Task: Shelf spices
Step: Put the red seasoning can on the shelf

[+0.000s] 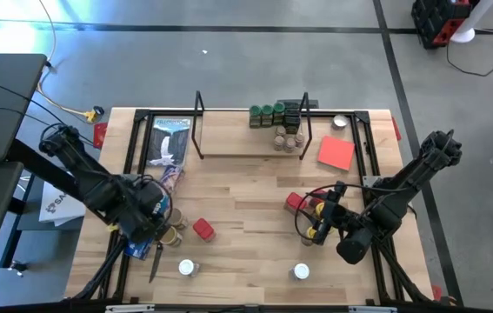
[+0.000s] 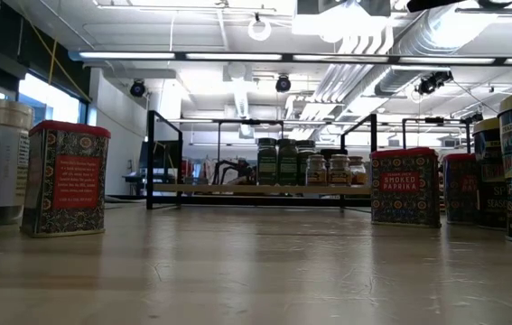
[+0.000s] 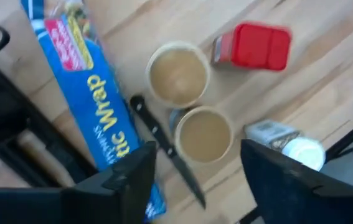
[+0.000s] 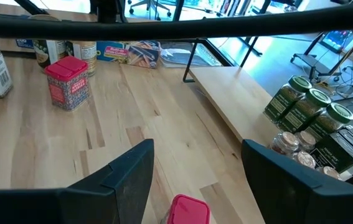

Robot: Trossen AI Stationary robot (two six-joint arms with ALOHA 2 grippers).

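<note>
The shelf (image 1: 250, 139) stands at the table's far edge, with green-lidded spices (image 1: 267, 114) and small tan-lidded jars (image 1: 288, 139) on its board (image 4: 238, 102). My left gripper (image 1: 161, 222) hangs open, pointing down, above two tan-lidded jars (image 3: 204, 134) at the near left. A red tin (image 3: 254, 46) and a white-lidded jar (image 3: 291, 148) stand beside them. My right gripper (image 1: 309, 219) is open at the near right, above a red tin (image 4: 188, 210). Neither gripper shows in the low view.
A long blue plastic-wrap box (image 3: 89, 93) and a black knife (image 3: 164, 149) lie right beside the two jars. A flat red sheet (image 1: 336, 152) lies at the far right. A white-lidded jar (image 1: 301, 272) stands near the front edge. Bare wood (image 1: 246, 200) lies mid-table.
</note>
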